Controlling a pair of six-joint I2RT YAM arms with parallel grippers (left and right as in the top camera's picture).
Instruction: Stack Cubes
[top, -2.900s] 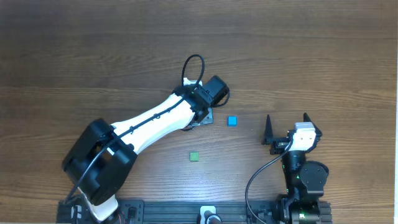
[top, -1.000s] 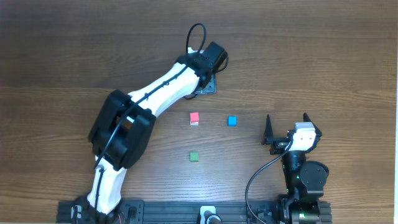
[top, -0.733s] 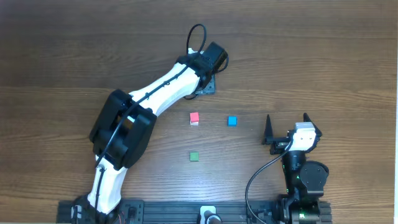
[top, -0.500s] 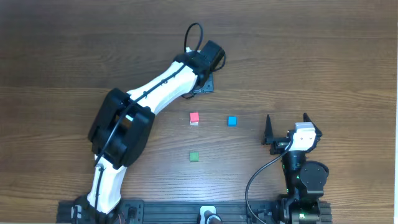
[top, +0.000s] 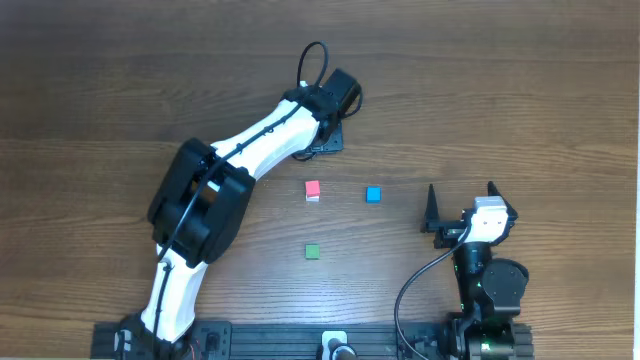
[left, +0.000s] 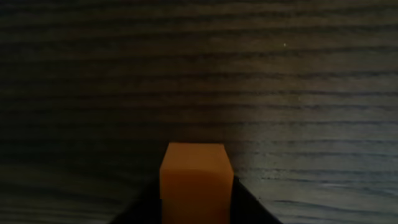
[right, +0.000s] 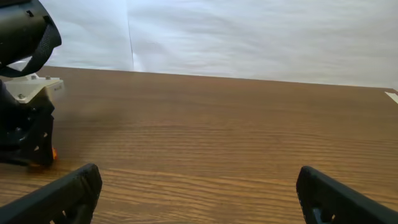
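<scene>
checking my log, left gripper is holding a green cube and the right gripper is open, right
Not quite: the left gripper holds an orange cube, not a green one, as the left wrist view shows. The right gripper is open.

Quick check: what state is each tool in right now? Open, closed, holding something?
Left tool: closed on an orange cube.
Right tool: open, holding nothing.
</scene>
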